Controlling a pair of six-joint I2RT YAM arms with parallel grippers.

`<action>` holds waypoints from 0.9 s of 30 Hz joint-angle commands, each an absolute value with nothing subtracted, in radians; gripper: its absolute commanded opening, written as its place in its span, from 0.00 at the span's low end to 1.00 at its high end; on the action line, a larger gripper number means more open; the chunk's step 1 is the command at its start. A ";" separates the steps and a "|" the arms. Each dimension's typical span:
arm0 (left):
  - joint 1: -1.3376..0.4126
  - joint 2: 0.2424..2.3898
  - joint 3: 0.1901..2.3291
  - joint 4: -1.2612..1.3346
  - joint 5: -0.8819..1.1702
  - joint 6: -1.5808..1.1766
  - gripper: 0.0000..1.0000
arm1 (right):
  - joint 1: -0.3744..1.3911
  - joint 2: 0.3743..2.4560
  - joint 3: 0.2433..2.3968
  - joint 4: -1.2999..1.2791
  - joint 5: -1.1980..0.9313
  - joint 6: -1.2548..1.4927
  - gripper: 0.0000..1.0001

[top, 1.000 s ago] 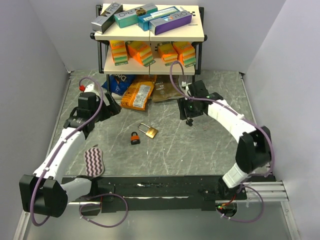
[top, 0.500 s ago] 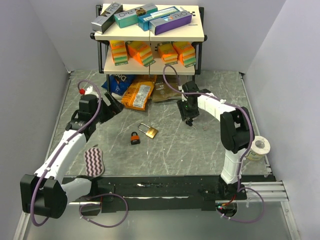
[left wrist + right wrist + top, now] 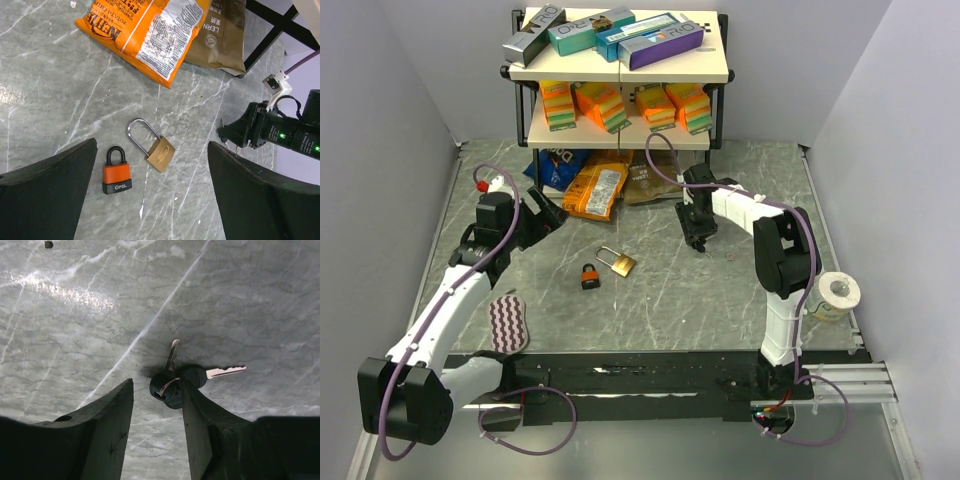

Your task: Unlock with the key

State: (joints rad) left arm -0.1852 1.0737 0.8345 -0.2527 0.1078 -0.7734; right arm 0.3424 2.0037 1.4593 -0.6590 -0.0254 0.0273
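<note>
Black plastic heads of two keys [image 3: 172, 385] on a ring lie flat on the desk [image 3: 75, 315], right between the tips of the right end effector [image 3: 157, 386]. One blade points straight ahead of it and the other out to its right. Its jaws stand about half open. The right finger touches a key head, the left one shows a gap, and nothing is gripped yet.

The grasp looks risky. The keys are thin and lie flush on hard, glossy stone, so a squeeze may skid them out forward. It may also catch only one head and leave the other dangling. A key clamped askew would not line up with a keyhole.

Well off to this end effector's left lie the orange padlock [image 3: 117, 175] and the brass padlock [image 3: 160, 156]. They are just beside each other and below the left end effector [image 3: 152, 170], which hangs wide open and holds nothing. Both locks are loose, so a pushed key would likely shove one away unless that end effector pins it. I cannot tell which lock the keys fit.

Beyond the locks lie an orange crisp bag [image 3: 150, 30] and a brown bag [image 3: 225, 35]. Behind them stands a two-tier shelf [image 3: 620, 70] of boxes. The desk is grey veined marble, with pale walls [image 3: 380, 100] on three sides.
</note>
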 commanded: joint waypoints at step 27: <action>-0.190 1.080 0.861 -0.222 0.130 -0.779 0.96 | 0.337 2.010 1.459 -0.684 -0.035 0.061 0.13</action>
